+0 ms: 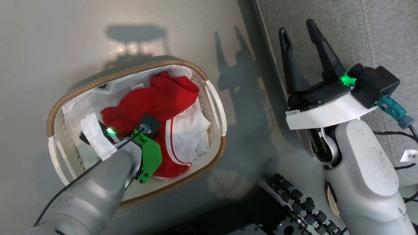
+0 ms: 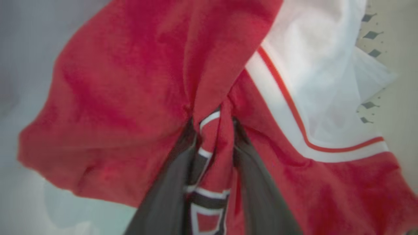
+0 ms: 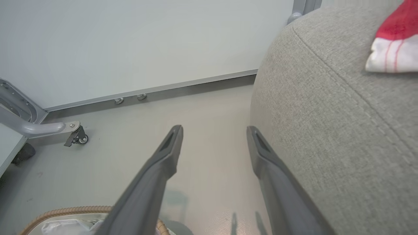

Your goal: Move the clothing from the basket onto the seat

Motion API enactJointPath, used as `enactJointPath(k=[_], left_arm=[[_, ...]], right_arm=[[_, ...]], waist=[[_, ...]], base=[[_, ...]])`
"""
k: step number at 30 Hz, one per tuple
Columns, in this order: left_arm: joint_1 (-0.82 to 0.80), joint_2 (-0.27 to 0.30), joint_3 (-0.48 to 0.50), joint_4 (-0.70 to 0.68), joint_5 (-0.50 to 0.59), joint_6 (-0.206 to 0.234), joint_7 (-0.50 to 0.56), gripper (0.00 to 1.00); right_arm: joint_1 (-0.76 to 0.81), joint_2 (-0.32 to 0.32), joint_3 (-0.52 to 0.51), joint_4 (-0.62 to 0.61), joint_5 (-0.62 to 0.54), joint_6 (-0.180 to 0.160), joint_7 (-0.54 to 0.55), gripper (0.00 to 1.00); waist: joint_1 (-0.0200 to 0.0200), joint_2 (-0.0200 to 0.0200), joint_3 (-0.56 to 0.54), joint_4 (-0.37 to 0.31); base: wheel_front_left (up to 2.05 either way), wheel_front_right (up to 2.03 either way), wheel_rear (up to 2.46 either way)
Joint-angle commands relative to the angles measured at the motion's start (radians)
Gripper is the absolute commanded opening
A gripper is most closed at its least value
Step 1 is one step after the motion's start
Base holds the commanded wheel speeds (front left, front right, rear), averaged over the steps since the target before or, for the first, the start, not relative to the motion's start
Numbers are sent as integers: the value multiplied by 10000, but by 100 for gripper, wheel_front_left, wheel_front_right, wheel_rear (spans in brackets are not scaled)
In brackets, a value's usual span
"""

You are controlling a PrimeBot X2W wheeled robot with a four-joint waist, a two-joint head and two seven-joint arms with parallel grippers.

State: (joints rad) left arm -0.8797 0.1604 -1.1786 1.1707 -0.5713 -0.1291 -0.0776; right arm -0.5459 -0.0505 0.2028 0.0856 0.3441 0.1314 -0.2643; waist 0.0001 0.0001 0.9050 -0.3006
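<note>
Red fabric of the clothing [image 2: 124,98] is bunching between the dark fingers [image 2: 169,182] of the left gripper [image 2: 214,122], which is clamping a striped fold right in front of its wrist camera. A white panel with a thin red stripe is lying just beside that fold. From the head view, the left arm is reaching down into the basket [image 1: 130,70], where the red and white heap is lying on a plain white liner [image 1: 78,107]. The basket is sitting on the pale floor [image 1: 65,39], near the seat [image 1: 375,32] but not touching it. Further right, the right gripper [image 1: 297,26] is hovering at the seat's front edge with its fingers standing well apart and holding nothing. Beyond those fingertips, one more red and white garment [image 3: 392,45] is lying on top of the grey cushion. A small caster [image 3: 78,138] is resting on the floor near the white wall [image 3: 147,42].
</note>
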Motion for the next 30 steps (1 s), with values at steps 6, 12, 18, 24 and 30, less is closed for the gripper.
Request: enactJointPath(k=[6, 12, 18, 24, 30], left_arm=[[205, -268, 27, -43, -687, -26, -950, 0], [441, -636, 85, -327, -1303, -26, -1642, 0], [930, -757, 310, -888, -1703, -26, -1892, 0], [1853, -393, 1570, -2353, -1190, 78, -1886, 0], [2941, -262, 2999, -3673, -326, 170, -1883, 0]], right_arm=[[39, -21, -148, 242, -17, -14, 1, 100], [328, -24, -416, 607, -224, -14, 1, 100], [713, -25, -608, 963, -602, -14, 1, 100], [1229, -28, -832, 1362, -826, -14, 1, 100], [1718, -34, -974, 1771, -1024, -14, 1, 100]], waist=[[-1, -1, -764, 91], [-1, -1, -1853, 474], [-1, -1, -3107, 975], [-1, -1, -4401, 1464], [-1, -1, -5483, 1891]], base=[[0, 0, 0], [0, 0, 0], [0, 0, 0], [0, 0, 0], [0, 0, 0]])
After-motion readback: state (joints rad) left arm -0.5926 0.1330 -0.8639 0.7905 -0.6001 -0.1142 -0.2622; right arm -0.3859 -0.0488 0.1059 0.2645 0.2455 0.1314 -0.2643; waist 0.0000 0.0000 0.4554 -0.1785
